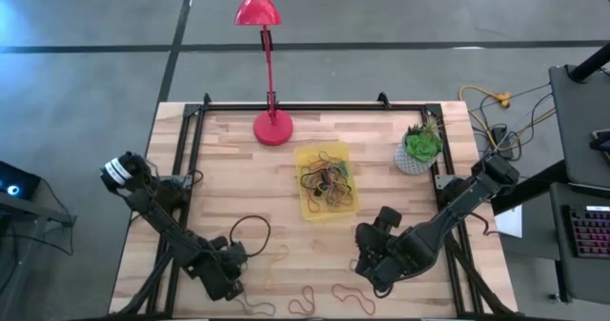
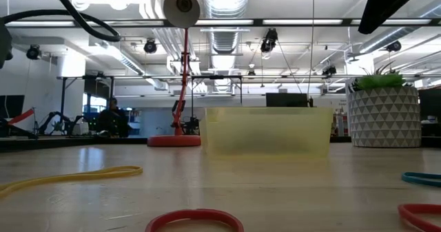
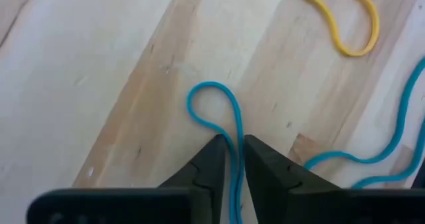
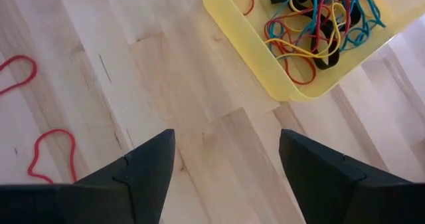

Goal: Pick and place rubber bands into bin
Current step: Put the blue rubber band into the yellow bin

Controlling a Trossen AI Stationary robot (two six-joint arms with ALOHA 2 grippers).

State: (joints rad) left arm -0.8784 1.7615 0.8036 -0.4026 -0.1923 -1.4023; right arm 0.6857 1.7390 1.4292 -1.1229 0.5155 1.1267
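1. The left gripper (image 3: 230,159) is sitting low at the table's near left part, its two dark fingers (image 3: 211,163) drawn narrow and pinching a strand of a blue rubber band (image 3: 214,104) between the tips; the band's loop is lying flat on the wood just ahead of them.
2. A yellow rubber band (image 3: 345,21) is lying on the boards a little beyond that loop, and a second blue strand is curving off to one side of the fingers.
3. The right gripper (image 4: 226,161) is hovering over the table's near right part with its jaws standing wide apart and nothing between them.
4. Two red rubber bands (image 4: 40,151) are resting on bare wood beside it, near the front edge of the wooden table (image 1: 219,169).
5. The bin (image 1: 325,181), a shallow yellow tray, is standing near the middle of the table, beyond the right gripper and apart from it.
6. Inside the bin a tangle of rubber bands (image 4: 319,24) in red, blue, yellow and black is lying heaped together.
7. Farther back, a red lamp (image 1: 273,128) is standing at the far edge behind the bin.
8. A white pot with a green plant (image 1: 418,150) is standing to the bin's right, near the far right corner.
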